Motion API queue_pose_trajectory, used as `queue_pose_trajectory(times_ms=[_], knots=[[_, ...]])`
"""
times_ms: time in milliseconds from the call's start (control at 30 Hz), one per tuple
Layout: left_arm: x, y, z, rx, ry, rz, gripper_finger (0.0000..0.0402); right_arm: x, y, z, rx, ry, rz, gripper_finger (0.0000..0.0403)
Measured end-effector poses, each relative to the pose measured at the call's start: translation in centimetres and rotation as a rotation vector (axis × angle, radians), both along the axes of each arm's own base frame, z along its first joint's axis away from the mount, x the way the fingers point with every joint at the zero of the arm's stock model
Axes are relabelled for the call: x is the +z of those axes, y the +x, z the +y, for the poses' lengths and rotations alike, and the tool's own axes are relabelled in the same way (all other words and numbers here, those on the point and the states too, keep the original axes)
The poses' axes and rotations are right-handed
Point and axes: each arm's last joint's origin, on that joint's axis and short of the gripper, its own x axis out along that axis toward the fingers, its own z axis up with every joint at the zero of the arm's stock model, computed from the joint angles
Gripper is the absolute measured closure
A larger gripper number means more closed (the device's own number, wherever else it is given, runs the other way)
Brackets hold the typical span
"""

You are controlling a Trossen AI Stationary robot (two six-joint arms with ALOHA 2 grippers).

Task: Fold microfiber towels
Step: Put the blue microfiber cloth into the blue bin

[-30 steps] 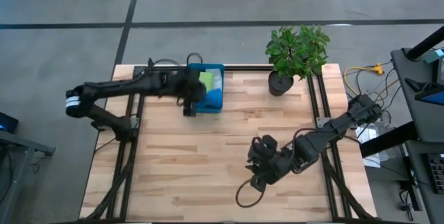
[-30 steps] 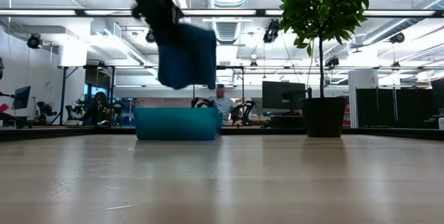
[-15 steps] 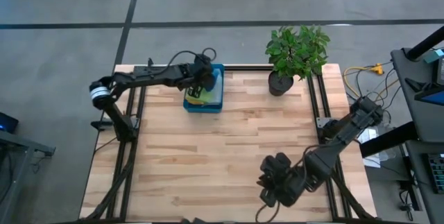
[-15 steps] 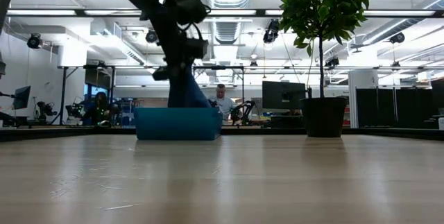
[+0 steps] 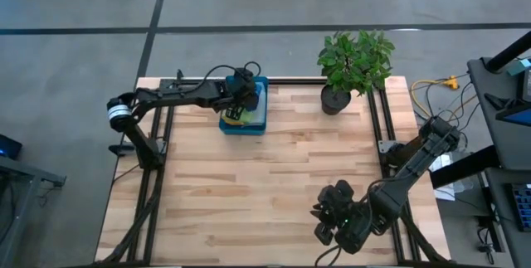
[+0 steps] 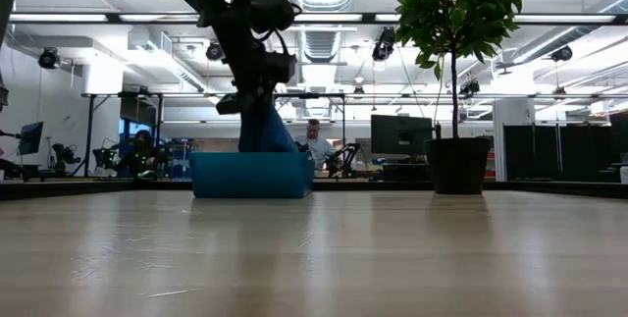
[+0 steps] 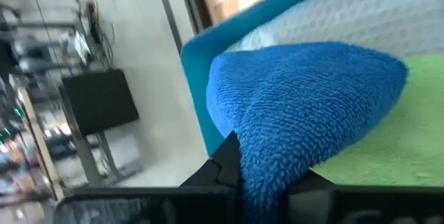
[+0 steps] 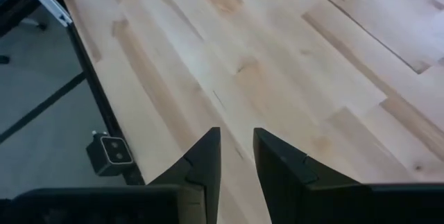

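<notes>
Gripping blue towel (image 7: 298,106), left pincer (image 7: 260,182), wrist and low views.

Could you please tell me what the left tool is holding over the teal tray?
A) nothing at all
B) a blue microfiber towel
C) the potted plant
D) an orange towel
B: the left wrist view shows the left tool shut on a fuzzy blue microfiber towel, above the lime green towel lying in the rigid teal rectangular tray.

left end effector (image 5: 240,102) clamped, right end effector (image 8: 236,156) parted
</notes>
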Motion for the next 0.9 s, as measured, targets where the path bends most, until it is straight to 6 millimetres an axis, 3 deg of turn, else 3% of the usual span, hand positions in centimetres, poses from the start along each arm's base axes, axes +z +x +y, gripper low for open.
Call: queue_pose_trajectory(times_ms=[400,633,900], knots=[[-3.8,3.2,-4.1,-0.176,0.017,0.141,0.0402,0.0,-0.5,0.5,-0.009,0.022,0.003,0.0321],[-4.6,3.3,-5.2,-0.150,-0.118,0.099,0.0397,0.0,-1.1,1.1,0.007,0.031,0.002,0.0321],[-3.9,2.3,-5.7,-0.145,-0.249,0.081,0.0311,0.0,-1.1,1.1,0.014,0.024,0.003,0.0321]])
